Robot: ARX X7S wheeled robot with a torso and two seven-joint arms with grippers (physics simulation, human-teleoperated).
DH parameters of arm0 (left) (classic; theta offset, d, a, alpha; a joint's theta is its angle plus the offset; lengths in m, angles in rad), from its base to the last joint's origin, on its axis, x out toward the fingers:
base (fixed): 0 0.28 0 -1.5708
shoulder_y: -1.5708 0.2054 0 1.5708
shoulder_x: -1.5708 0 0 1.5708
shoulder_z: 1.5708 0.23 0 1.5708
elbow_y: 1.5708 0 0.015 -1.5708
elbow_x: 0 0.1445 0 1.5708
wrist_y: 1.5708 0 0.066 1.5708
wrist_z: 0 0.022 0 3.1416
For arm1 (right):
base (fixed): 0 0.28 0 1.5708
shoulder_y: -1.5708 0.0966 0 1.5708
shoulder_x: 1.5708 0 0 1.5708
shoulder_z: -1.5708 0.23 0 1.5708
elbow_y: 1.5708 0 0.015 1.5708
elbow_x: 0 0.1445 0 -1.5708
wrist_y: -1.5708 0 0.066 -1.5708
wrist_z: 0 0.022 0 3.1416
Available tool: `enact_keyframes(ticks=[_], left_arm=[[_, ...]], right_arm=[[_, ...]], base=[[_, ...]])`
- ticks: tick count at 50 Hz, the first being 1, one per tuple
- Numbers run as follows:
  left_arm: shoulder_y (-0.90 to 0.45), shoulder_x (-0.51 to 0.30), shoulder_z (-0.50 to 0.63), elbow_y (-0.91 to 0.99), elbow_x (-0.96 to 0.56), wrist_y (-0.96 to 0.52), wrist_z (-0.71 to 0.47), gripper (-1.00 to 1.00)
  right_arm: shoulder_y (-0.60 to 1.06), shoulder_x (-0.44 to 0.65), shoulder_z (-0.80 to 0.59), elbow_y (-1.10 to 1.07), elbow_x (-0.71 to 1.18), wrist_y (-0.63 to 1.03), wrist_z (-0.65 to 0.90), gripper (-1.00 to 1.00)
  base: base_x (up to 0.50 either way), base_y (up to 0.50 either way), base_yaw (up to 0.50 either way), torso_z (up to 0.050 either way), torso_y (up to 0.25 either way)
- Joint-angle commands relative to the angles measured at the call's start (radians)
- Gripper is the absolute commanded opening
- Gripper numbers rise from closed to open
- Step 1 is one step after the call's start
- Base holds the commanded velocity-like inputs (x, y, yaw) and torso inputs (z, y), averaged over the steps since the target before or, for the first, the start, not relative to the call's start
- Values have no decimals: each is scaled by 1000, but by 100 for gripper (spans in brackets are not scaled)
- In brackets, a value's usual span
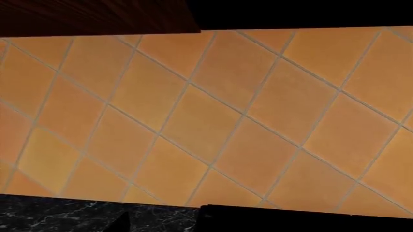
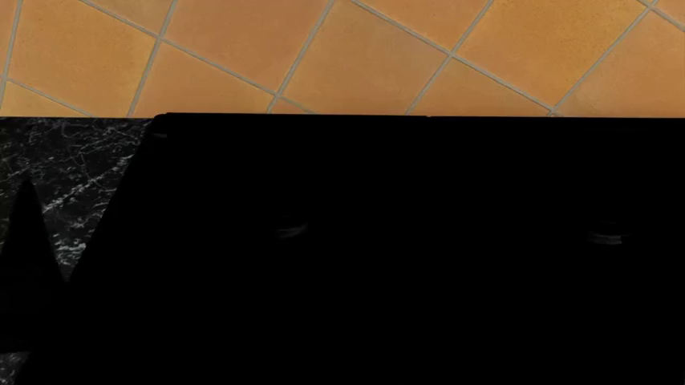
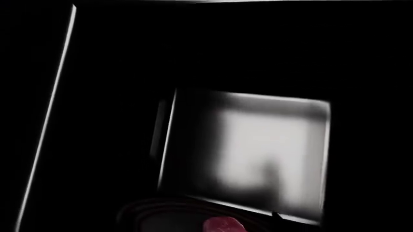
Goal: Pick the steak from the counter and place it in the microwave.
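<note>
The steak [image 3: 223,225], deep red and glossy, shows at the edge of the right wrist view, just above a dark round turntable [image 3: 154,217] inside the microwave [image 3: 258,150], whose back wall is lit grey. My right gripper [image 3: 223,229] appears shut on the steak; its black fingers are lost in the dark. The counter [image 2: 64,172], black with white veins, lies at the left in the head view and also shows in the left wrist view [image 1: 65,215]. My left gripper [image 1: 206,226] hangs over the counter's back edge, with one dark fingertip [image 1: 121,223] set far off centre, so it looks open and empty.
A matte black stovetop [image 2: 407,241] fills most of the head view, next to the counter, and also shows in the left wrist view [image 1: 303,220]. An orange tiled wall [image 1: 213,116] rises behind both. A dark wooden cabinet [image 1: 96,14] hangs above the tiles.
</note>
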Motion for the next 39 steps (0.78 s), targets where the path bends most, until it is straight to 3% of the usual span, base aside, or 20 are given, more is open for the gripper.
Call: enact_keyframes(ticks=[1, 9, 22, 39], left_arm=[[-5, -9, -7, 18, -23, -7, -22, 100], [-9, -13, -17, 29, -43, -12, -39, 100], [-20, -6, -43, 20, -60, -32, -33, 100], [2, -2, -59, 27, -53, -44, -33, 100]], right_arm=[[0, 41, -29, 4, 240, 0, 194, 100], [0, 77, -53, -6, 438, 0, 375, 100], [0, 101, -84, -5, 589, -2, 496, 100], [-33, 223, -172, -120, 713, -130, 519, 100]], base=[[0, 0, 0, 0, 0], [0, 0, 0, 0, 0], [0, 0, 0, 0, 0], [0, 0, 0, 0, 0]])
